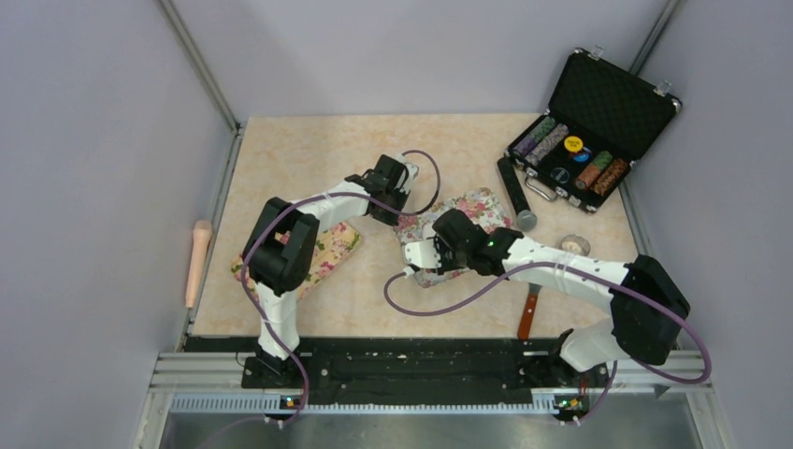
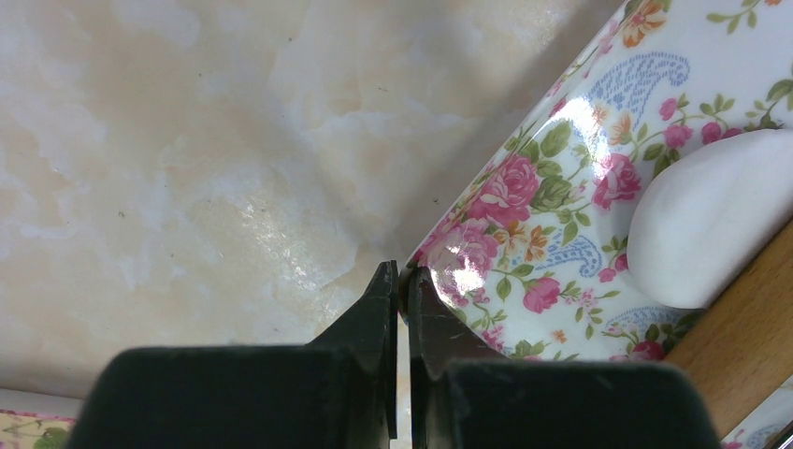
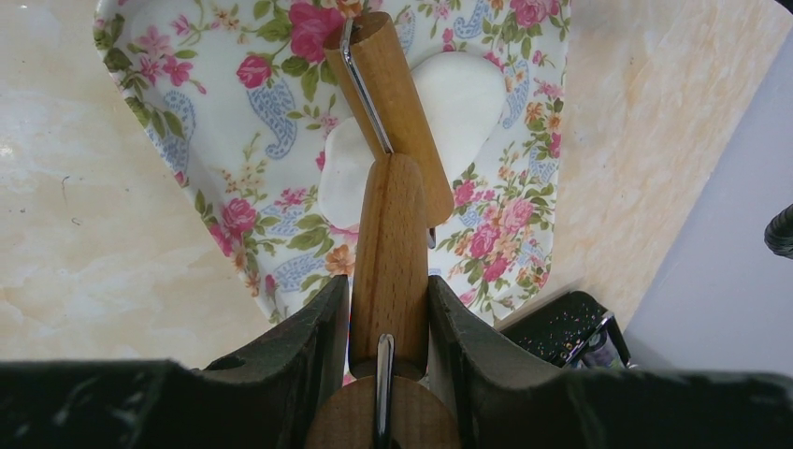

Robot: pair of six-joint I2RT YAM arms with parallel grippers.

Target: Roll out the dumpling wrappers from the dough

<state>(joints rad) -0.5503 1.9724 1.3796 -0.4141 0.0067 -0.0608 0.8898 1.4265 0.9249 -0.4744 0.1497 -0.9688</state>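
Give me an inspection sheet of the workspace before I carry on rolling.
Surface: beige marbled tabletop, glossy.
Job's things: white dough on the floral mat, with the wooden roller lying across it; no finished discs seen.
Clutter: open chip case, black-handled tool, small ring, red-brown-handled tool, second floral mat.
Grippers: left gripper shut, tips at the mat's edge; right gripper shut on the roller's handle.
Cables: purple cable loops over the table by the right arm.
Surroundings: grey walls; wooden pin outside the table's left edge.
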